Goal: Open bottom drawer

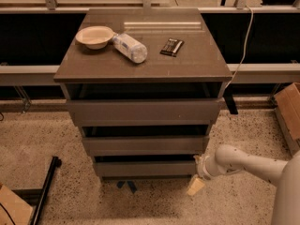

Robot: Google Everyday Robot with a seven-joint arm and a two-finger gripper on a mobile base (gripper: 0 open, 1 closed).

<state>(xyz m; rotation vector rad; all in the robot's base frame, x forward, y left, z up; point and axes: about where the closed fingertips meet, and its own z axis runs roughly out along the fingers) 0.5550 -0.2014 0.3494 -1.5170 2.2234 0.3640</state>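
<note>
The cabinet (140,64) has three grey-brown drawers stacked under its top. The bottom drawer (145,168) is the lowermost and narrowest, with a flat handleless front and a dark strip of its inside showing above the panel. The middle drawer (145,145) and top drawer (143,111) also show dark gaps above their fronts. My gripper (197,173) is at the right end of the bottom drawer's front, close to the floor, on a white arm (248,163) reaching in from the lower right.
On the cabinet top lie a beige bowl (95,35), a plastic bottle on its side (130,47) and a dark snack packet (172,46). A cardboard box (288,109) stands at the right, and a black bar (44,189) lies on the speckled floor at the lower left.
</note>
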